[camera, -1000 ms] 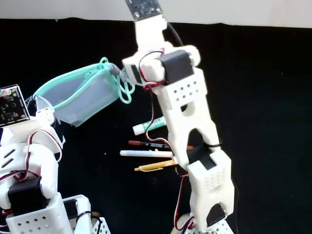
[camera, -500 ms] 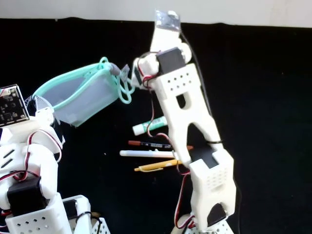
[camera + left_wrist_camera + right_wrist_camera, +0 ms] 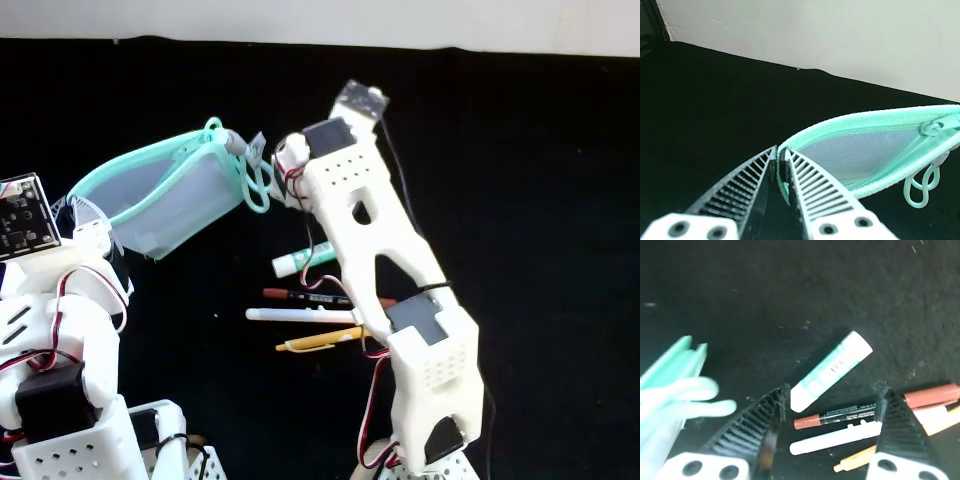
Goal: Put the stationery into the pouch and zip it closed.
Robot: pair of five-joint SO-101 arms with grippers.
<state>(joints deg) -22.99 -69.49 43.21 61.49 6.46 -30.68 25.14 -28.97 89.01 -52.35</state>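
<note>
Black cloth is spread over the counter (image 3: 540, 200), with a pale wall (image 3: 840, 40) behind. The mint pouch (image 3: 160, 200) is held off the counter, its mouth unzipped, and one end is clamped between the left jaws. The right jaws are held apart just beside the pouch's cord loop (image 3: 258, 185). Beneath them four items are laid side by side on the counter: a green-and-white tube (image 3: 832, 371), a brown marker (image 3: 835, 416), a white pen (image 3: 835, 438) and a yellow pen (image 3: 315, 342).
</note>
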